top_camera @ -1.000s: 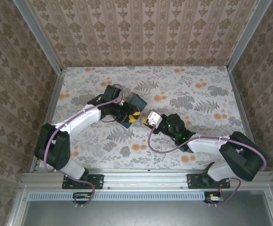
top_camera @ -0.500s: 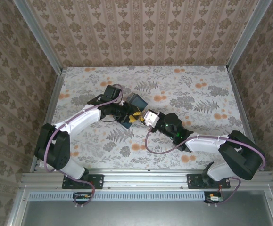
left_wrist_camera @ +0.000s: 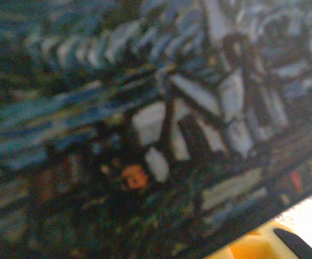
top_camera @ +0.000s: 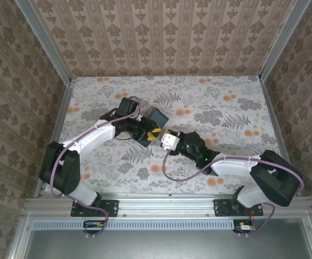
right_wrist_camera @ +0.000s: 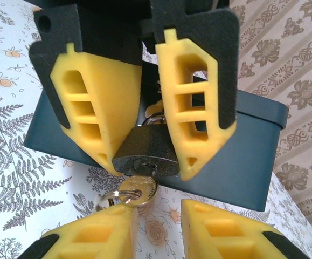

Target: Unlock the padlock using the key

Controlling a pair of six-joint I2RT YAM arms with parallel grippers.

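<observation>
Left of centre in the top view, the left gripper (top_camera: 147,131) is clamping the padlock (right_wrist_camera: 146,150) between its yellow pads. In the right wrist view the lock is hanging mid-frame against the dark blue box (right_wrist_camera: 242,156). The key (right_wrist_camera: 138,188) is sitting in the keyhole underneath, ring dangling. At the bottom edge, the right gripper (right_wrist_camera: 158,215) is hovering part open, gripping nothing. We're guessing we're at the grab-the-key step, so next it's closing squarely on the key head and twisting without tugging it out.
</observation>
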